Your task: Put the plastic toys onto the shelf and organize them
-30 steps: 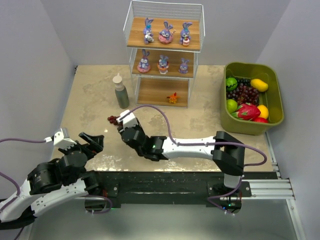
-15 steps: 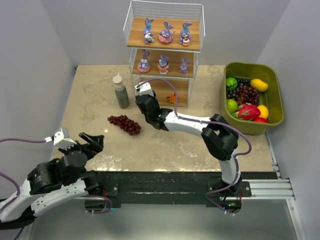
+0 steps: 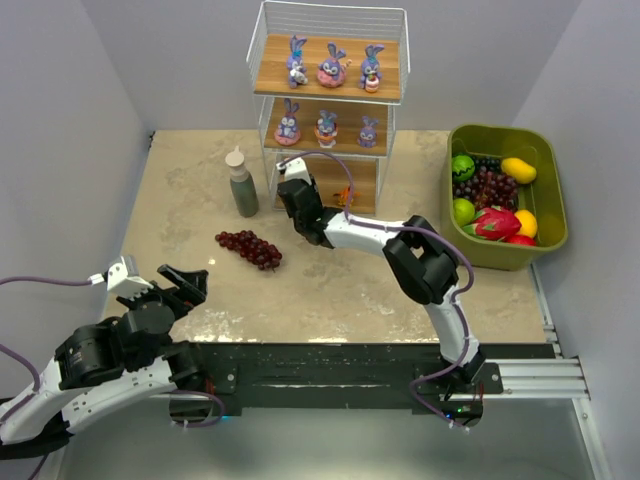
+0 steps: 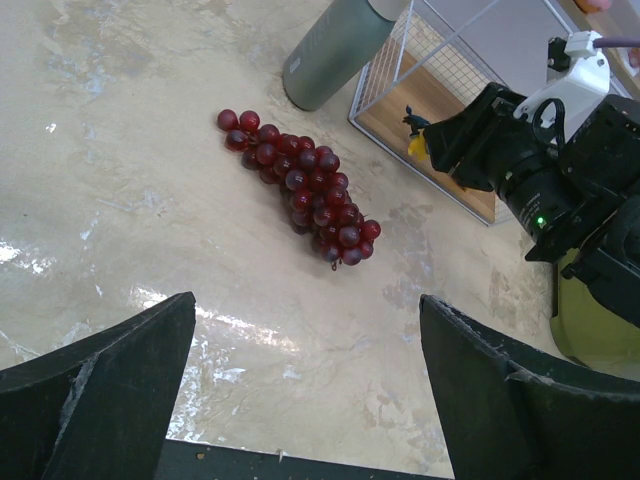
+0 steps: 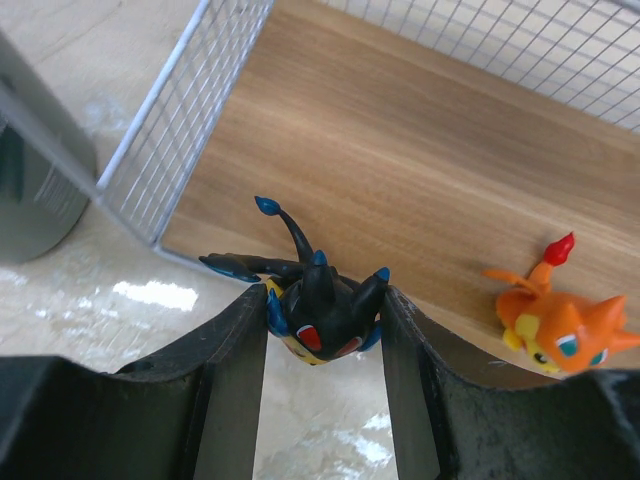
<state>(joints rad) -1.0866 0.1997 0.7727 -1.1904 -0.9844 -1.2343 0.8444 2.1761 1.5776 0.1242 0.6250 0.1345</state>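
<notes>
right gripper [image 5: 320,345]: bug [image 5: 318,305] pinched between jaws, held at shelf [image 5: 400,150] bottom board's front edge, likely for placing left of orange toy [image 5: 560,325] | left gripper [image 4: 307,300]: jaws spread, empty, parked lower left of top view, clear of work

From above, the black bug [image 5: 320,310] was hidden under the right arm's wrist [image 3: 298,200], and the orange creature [image 5: 560,325] could hardly be made out behind its cable. Close up, the bottle [image 5: 30,190] ran off the left edge, and the fingers [image 5: 225,400] covered the bug's underside.
</notes>
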